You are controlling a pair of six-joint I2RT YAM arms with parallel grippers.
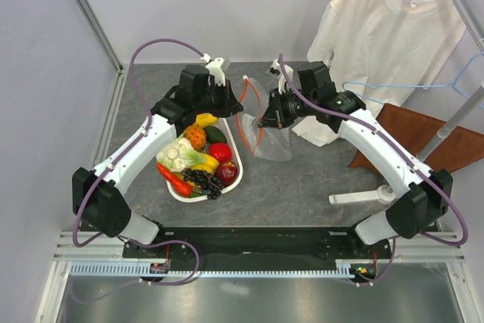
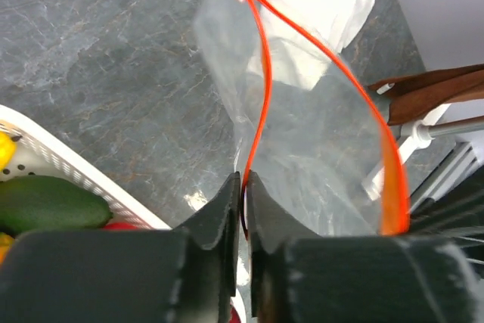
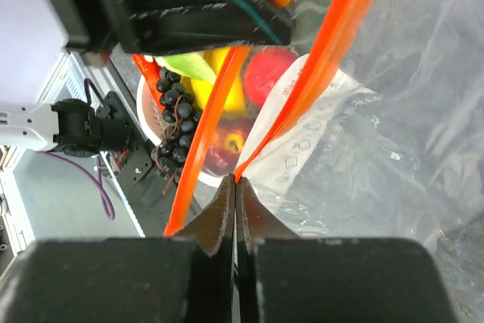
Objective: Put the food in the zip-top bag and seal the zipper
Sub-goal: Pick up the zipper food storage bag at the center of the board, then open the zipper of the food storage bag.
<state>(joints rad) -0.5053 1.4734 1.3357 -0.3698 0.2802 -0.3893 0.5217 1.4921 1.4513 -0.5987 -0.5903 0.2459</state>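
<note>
The zip-top bag (image 1: pixel 271 141) is held up at mid-table, just right of the white mesh basket (image 1: pixel 240 172), with its mouth spread open. Its zipper (image 2: pixel 261 73) bows into two red-orange arcs. The left gripper (image 2: pixel 243 179) is clamped on one lip and the right gripper (image 3: pixel 235 181) is pinched tight on the opposite lip. The food (image 1: pixel 198 158) lies heaped in the basket, whose far end sits under the left gripper. A white T-shirt (image 1: pixel 386 35) hangs to the right of the bag, and a brown cloth (image 1: pixel 423 141) lies on the grey table (image 1: pixel 302 179) to the right.
</note>
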